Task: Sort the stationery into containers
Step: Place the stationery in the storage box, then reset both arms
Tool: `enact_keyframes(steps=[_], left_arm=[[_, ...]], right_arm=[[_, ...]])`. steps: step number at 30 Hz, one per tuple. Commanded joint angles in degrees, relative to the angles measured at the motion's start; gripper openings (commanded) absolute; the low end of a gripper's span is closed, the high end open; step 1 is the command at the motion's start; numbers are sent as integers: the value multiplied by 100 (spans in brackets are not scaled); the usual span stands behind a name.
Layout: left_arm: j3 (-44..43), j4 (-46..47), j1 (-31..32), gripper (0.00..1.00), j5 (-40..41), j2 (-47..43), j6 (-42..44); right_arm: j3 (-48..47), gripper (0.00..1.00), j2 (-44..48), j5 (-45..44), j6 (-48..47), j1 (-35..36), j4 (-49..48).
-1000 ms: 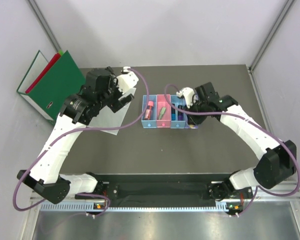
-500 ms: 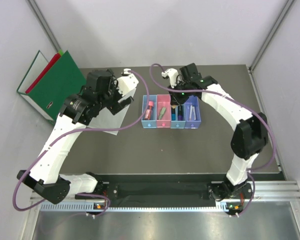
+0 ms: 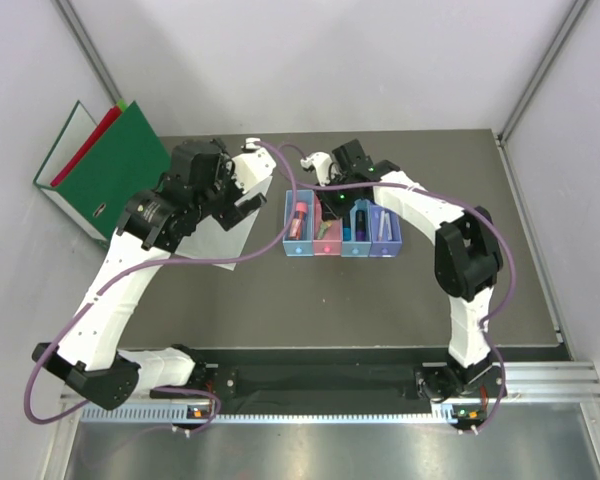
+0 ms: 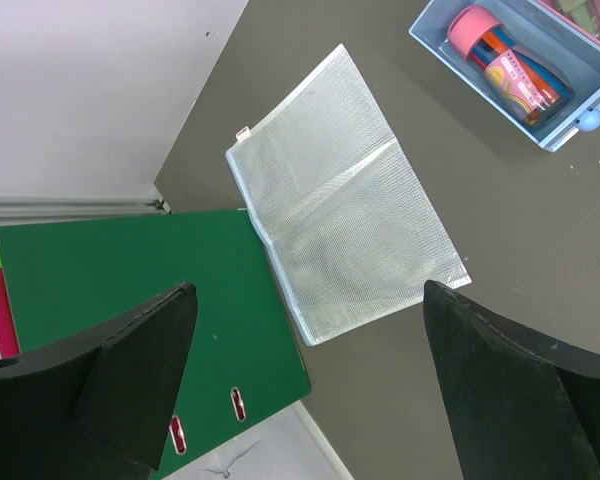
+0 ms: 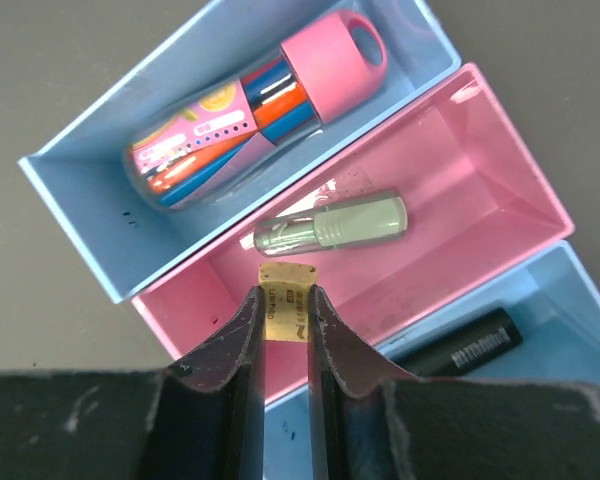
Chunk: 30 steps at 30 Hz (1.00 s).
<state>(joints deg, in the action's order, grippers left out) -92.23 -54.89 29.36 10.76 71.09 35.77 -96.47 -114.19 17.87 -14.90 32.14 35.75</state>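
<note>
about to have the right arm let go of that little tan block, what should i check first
1. Grip: the tan block is pinched between the right fingers: ok.
2. Aim: the tan block lines up over the pink bin in the wrist view, not over its neighbours: ok.
3. Room: there is bare floor in the pink bin beside the green highlighter: ok.
4. Height: low enough to drop without bouncing out: cannot tell.
5. Other arm: the left fingers are open over the clear sleeve, apart from the pink bin: ok.
</note>
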Motion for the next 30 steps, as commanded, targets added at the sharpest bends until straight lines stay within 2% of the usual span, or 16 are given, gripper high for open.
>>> enact_keyframes(steps=[1, 6, 7, 10, 18, 20, 21, 22, 27, 30], left_arm=[[-6, 110, 25, 99, -57, -130, 35], [20, 146, 25, 99, -83, -130, 36], [55, 154, 17, 99, -83, -139, 44], [117, 198, 17, 99, -92, -165, 27], [187, 207, 25, 99, -83, -192, -149], [196, 225, 25, 99, -31, -227, -219], [196, 233, 25, 99, -13, -262, -263], [187, 268, 17, 99, 57, -280, -298], [196, 392, 8, 99, 320, -481, -552], [214, 392, 8, 99, 523, -596, -824]], right_arm=[[-250, 12, -68, 33, 75, 82, -270], [-127, 30, -7, -38, 48, 134, -288], [-109, 36, 28, -55, 48, 143, -288], [-48, 45, 133, -82, 48, 161, -279], [-39, 58, 590, -467, -57, 161, -112], [-48, 69, 985, -713, -75, 143, -77], [-83, 80, 1134, -1010, -127, 117, -51], [-118, 99, 1467, -1205, -180, 117, 11], [-784, 100, 2321, -2302, -750, 100, 731], [-621, 99, 2980, -2926, -962, 100, 1048]])
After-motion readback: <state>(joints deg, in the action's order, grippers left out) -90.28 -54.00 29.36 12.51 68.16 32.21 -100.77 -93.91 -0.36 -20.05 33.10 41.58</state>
